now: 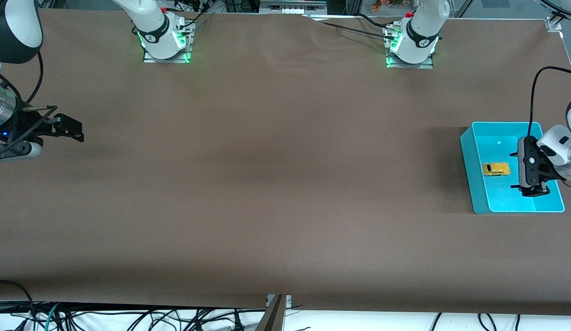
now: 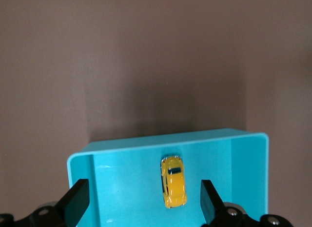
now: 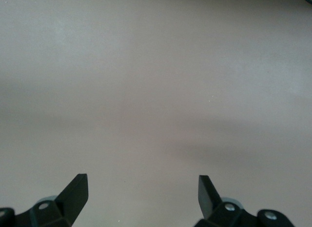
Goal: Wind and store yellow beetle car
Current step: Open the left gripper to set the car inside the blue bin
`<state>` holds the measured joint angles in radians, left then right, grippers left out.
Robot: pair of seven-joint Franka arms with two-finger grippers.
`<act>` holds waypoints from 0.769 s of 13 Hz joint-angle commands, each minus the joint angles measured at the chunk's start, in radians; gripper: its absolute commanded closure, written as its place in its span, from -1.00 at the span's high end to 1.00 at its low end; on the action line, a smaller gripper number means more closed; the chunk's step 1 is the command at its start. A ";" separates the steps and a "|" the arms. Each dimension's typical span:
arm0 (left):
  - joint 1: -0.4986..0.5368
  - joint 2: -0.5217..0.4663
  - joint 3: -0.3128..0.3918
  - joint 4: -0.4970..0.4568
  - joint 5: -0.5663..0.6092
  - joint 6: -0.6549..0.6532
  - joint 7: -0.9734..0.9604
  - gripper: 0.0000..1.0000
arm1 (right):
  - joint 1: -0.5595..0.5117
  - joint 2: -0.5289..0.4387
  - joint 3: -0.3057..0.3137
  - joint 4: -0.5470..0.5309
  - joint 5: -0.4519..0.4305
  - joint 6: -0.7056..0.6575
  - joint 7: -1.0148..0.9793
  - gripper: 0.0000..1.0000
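Yellow beetle car (image 1: 496, 169) sits on the floor of the teal bin (image 1: 478, 184), roughly mid-bin, on its wheels, touching nothing else. The bin is on the counter (image 1: 267, 184) at the edge toward the left arm's end. Left end effector (image 1: 515, 171) hangs over the bin just beside the car, fingers (image 2: 78, 200) spread wide, nothing between them; the car (image 2: 173, 182) shows in the gap between them but isn't gripped. Right end effector (image 1: 78, 128) waits over bare counter at the right arm's end, fingers (image 3: 75, 190) wide apart, empty.
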<state>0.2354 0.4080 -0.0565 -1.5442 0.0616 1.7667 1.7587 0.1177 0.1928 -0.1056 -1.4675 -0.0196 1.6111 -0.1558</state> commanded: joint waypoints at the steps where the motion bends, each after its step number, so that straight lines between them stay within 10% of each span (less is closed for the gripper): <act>1: -0.075 0.011 0.003 0.110 0.024 -0.151 -0.117 1.00 | -0.006 -0.010 0.006 -0.011 -0.008 0.010 0.010 0.99; 10: -0.271 -0.072 0.001 0.182 -0.049 -0.389 -0.861 1.00 | -0.004 -0.010 0.006 -0.011 -0.008 0.010 0.009 0.99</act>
<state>-0.0167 0.3601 -0.0641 -1.3851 0.0453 1.4119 1.0227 0.1177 0.1928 -0.1056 -1.4675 -0.0196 1.6114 -0.1557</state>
